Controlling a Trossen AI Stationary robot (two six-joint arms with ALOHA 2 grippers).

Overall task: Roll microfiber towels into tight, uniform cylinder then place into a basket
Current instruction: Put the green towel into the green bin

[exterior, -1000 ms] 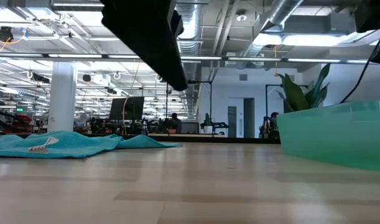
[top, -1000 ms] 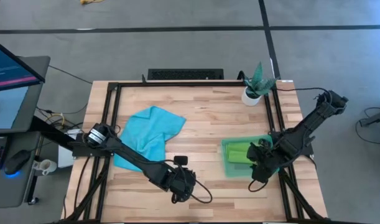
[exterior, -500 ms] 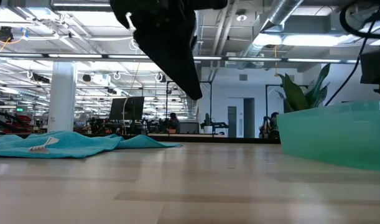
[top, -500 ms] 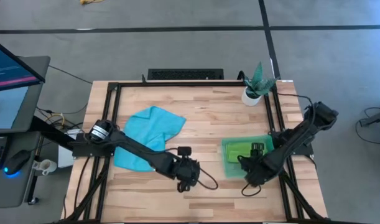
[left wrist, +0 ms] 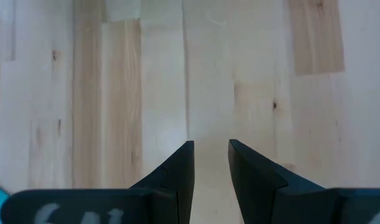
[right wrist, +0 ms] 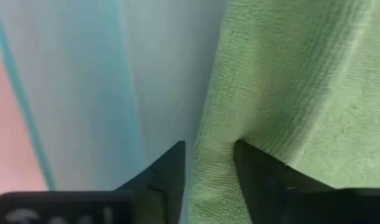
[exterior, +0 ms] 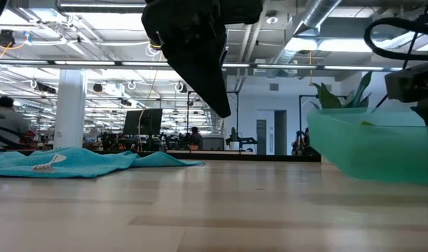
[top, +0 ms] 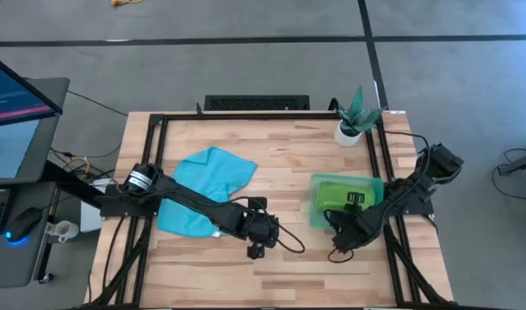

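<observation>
Nearest the table's front edge, the left gripper [top: 256,251] hangs over bare wood, fingers parted by a narrow gap, empty. The right gripper [top: 338,234] is closing at the edge of the lime green towel [top: 342,196] inside the basket. Farther back, the turquoise towel [top: 207,182] lies crumpled.

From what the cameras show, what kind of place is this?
Probably a robotics lab in an open-plan office: a wooden workbench with two robot arms, a computer monitor beside it, and desks under exposed ceiling ducts behind.
</observation>
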